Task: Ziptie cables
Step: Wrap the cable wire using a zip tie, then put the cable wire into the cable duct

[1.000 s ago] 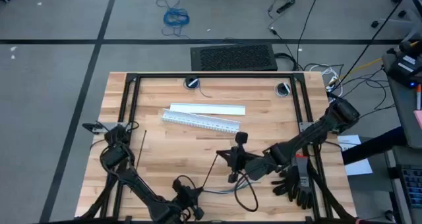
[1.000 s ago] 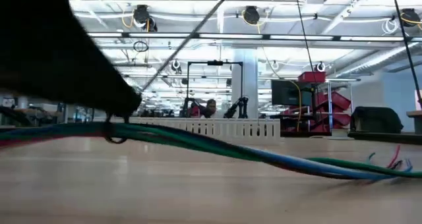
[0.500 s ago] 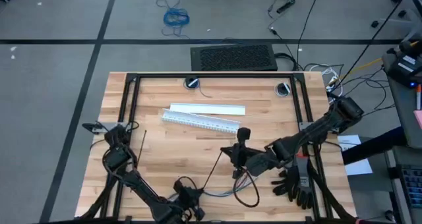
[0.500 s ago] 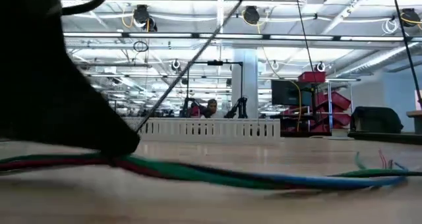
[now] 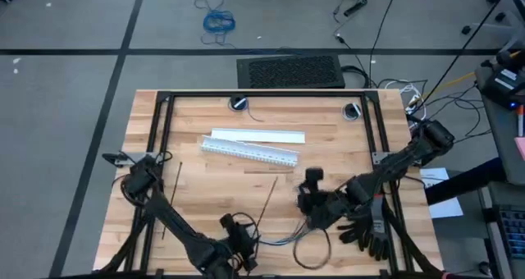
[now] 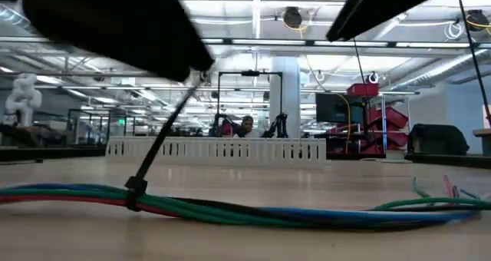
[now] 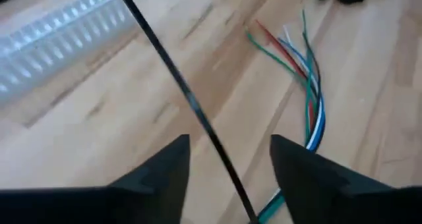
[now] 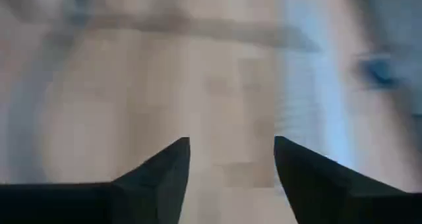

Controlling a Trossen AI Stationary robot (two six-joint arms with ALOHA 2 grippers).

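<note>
The cables (image 6: pixel 253 213), a bundle of blue, green and red wires, lie flat on the wooden table near its near edge, and their loose ends (image 7: pixel 290 49) fan out. A black ziptie (image 6: pixel 136 192) is looped around them, and its tail (image 5: pixel 267 198) slants up and away, free. My left gripper (image 7: pixel 231 145) hovers open just above the loop. The tail (image 7: pixel 191 105) passes between its fingers without visibly touching them. My right gripper (image 5: pixel 310 198) is open above the table, right of the tail, with nothing between its fingers (image 8: pixel 165 171).
A white slotted duct (image 5: pixel 250 152) and its white cover strip (image 5: pixel 258 136) lie across the table's middle. A spare ziptie (image 5: pixel 178 180) lies at the left. Black gloves (image 5: pixel 365 230) rest by the right arm. A black frame (image 5: pixel 262 94) borders the table.
Both grippers have opened and let go. My left gripper has risen off the cables, which have settled flat on the table. My right gripper has released the ziptie's tail and moved toward the table's right edge. The tail now stands free.
</note>
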